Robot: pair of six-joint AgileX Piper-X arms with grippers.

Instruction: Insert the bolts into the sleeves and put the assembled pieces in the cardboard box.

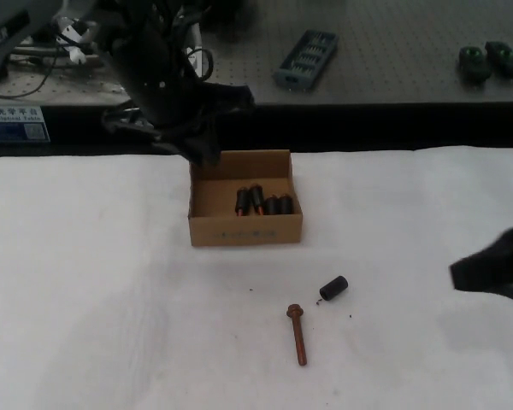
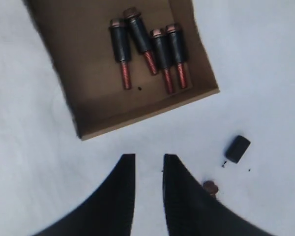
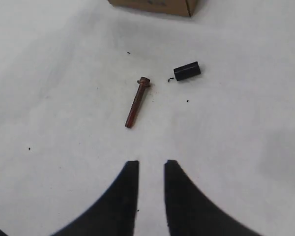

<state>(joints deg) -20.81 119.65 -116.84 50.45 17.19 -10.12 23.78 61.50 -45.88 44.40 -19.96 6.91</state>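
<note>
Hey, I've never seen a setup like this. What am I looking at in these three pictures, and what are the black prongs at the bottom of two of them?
This is a two-armed robot at a bench covered in white cloth. One picture comes from a high camera behind the arms. The other two come from a camera on each wrist. The black prongs are each arm's gripper fingers. The left gripper hangs by a brown cardboard box, and the right gripper hangs near the loose parts. Both are open and hold nothing. In the box lie four assembled pieces, coppery bolts pushed into black sleeves. On the cloth outside lie one bare coppery bolt and one short black sleeve, apart from each other.
</note>
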